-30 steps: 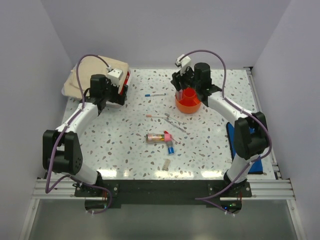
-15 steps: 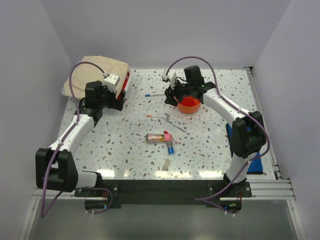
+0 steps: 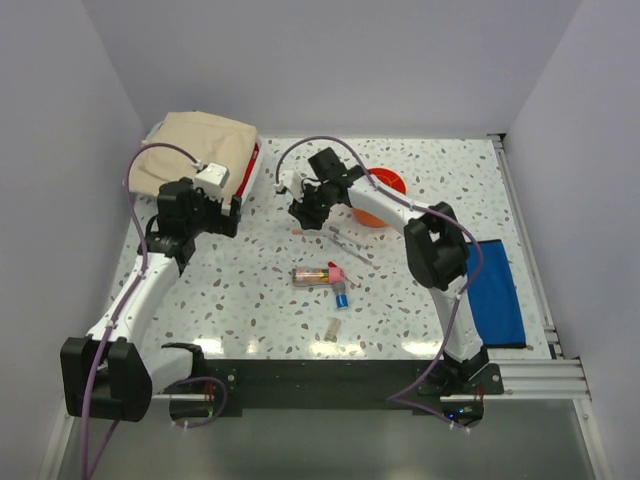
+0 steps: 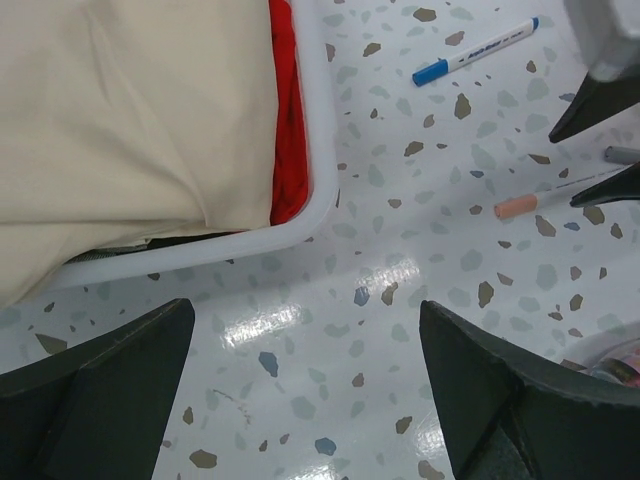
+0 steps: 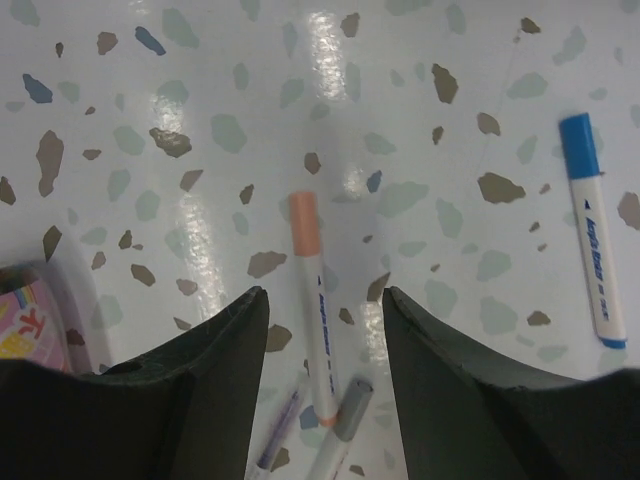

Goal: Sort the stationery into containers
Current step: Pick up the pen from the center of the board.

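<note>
— Where do we find the right arm (image 3: 395, 203)?

— We see it reaching far and to the left across the bench (image 3: 250, 300). In the top view its forearm crosses in front of the orange tub (image 3: 392, 180), and its wrist is turned down over the far middle. The right jaws stand open. In the wrist view the peach-tipped pen (image 5: 314, 300) runs between the two fingers (image 5: 200, 380), though we cannot tell whether they touch it.

— And the rest of the stationery?

— A blue-tipped pen (image 5: 595, 240) lies apart from the peach one, on its far side. Two grey pens (image 3: 350, 243) lie just to the near right of the jaws. Mid-bench, the clear tube (image 3: 312, 274) rests on its side with a pink marker (image 3: 336, 271) at its right end. A blue marker (image 3: 341, 298) lies just near of that, and a small cap (image 3: 332, 326) nearer again.

— How do we read the left arm (image 3: 150, 285)?

— It is stretched up the left side from its base. Its wrist sits by the near-right corner of the white tray (image 4: 310, 215), which holds the beige cloth bundle (image 4: 130, 110). The left jaws gape wide over the bench and grip nothing.

— And the tub?

— It sits far, right of middle, well apart from the tube and markers. The blue mat (image 3: 495, 290) lies along the right edge.
</note>
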`<state>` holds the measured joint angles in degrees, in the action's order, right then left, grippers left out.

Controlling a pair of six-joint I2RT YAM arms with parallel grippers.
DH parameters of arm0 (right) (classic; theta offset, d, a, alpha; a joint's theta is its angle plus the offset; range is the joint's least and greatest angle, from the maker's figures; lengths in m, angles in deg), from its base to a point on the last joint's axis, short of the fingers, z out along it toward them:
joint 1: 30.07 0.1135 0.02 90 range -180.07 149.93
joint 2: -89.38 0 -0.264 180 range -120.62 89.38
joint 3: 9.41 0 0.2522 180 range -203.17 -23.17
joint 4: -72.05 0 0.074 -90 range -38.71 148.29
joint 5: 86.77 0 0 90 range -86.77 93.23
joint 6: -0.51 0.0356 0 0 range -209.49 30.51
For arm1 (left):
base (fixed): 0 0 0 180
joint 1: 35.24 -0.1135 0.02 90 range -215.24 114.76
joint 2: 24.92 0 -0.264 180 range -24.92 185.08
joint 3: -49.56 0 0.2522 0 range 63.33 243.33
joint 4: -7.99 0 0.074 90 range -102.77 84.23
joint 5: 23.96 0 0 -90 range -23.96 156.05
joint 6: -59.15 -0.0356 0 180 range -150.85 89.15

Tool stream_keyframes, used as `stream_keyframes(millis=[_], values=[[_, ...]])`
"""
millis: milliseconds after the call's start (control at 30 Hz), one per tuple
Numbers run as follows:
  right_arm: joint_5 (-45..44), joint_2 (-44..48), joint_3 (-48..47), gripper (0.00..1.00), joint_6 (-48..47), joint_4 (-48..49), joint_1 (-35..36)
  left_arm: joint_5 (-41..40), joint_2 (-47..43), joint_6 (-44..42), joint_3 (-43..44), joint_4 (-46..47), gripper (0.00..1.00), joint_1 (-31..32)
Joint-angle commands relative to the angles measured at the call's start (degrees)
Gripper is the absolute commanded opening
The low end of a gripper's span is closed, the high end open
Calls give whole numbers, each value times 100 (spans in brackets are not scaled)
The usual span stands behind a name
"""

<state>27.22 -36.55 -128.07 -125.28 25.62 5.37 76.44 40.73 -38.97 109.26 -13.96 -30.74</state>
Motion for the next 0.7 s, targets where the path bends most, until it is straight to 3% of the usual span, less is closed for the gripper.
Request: stream_keyframes(millis=[0,333,600,667], values=[[-447,-414,-680,52,-270,-433,173,-20,-184,30,-58,19,100,-124],[-746,-986,-1339,52,-525,-934,235,15,-140,74,-67,63,100,-142],[-773,-1144,-1156,51,-657,-1049,358,33,9,100,-32,124,100,-150],[-834,-1162,-1059,46,-710,-1014,411,50,62,100,-5,142,100,-142]])
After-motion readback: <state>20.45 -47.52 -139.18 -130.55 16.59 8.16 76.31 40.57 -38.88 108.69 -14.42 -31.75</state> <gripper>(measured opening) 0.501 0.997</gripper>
